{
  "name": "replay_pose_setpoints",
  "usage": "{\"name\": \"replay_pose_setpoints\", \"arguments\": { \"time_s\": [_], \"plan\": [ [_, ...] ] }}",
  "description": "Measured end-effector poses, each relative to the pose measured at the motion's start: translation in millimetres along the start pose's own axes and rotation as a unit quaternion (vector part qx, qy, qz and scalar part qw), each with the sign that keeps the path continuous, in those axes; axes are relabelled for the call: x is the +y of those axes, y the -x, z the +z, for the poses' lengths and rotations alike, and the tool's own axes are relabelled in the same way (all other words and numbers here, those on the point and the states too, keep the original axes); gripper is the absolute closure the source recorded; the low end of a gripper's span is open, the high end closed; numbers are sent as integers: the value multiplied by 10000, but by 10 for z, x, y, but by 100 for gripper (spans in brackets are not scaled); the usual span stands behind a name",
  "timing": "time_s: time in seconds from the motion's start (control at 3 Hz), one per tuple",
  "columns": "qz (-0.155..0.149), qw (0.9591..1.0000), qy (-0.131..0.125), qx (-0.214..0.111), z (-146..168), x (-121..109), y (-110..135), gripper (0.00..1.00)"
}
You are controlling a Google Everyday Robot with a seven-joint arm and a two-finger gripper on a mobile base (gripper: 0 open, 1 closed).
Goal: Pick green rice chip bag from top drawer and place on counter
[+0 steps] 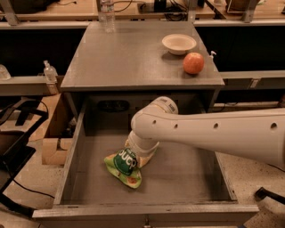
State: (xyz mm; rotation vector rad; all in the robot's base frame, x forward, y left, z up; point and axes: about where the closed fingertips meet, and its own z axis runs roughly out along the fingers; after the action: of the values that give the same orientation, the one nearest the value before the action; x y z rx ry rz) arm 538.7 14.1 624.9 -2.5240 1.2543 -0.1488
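Note:
The green rice chip bag (124, 165) lies crumpled on the flat bottom of the open top drawer (187, 178), left of its middle, with its dark green round logo facing up. My gripper (140, 152) is down inside the drawer at the end of the white arm. It sits right on the bag's upper right end and is mostly hidden by the wrist. The grey counter (133, 53) is the cabinet top directly above and behind the drawer.
A white bowl (179, 43) and a red-orange apple (193, 63) sit on the counter's right side. A clear water bottle (107, 11) stands at its back left edge. A cardboard box (51, 149) and black frames stand left of the cabinet.

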Motion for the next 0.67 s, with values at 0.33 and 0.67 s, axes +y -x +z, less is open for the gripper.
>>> {"name": "replay_pose_setpoints", "arguments": {
  "time_s": [0.33,0.67],
  "plan": [
    [-68,10000,9,49,-146,-74,-6,100],
    [-143,9997,-145,149,-807,-329,33,100]
  ]
}}
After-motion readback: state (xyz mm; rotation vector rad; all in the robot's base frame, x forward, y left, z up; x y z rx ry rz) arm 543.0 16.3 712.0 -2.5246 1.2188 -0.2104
